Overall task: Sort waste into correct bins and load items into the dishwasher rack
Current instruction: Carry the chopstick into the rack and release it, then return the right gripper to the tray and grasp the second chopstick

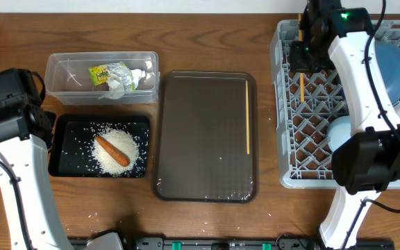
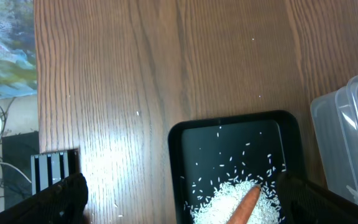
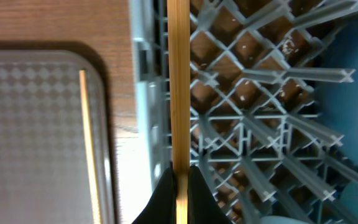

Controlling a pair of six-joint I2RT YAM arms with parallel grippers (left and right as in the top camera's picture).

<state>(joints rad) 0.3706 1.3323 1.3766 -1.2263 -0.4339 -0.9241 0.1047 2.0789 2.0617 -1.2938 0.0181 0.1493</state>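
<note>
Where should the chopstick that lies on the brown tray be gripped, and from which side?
Grip the chopstick near its middle from straight above, closing across its thin width: it lies flat beside the tray's right rim, so a side approach probably cannot get under it.

no text, brand, number or sign can be read in any view. the yellow-green wrapper [image 1: 105, 72] in the clear tub [image 1: 64, 94] carries dark print, but it is too small and too crumpled to make out. the colourful sheet [image 2: 5, 43] past the bench [image 2: 135, 74] edge shows only blurred patches, no letters.
</note>
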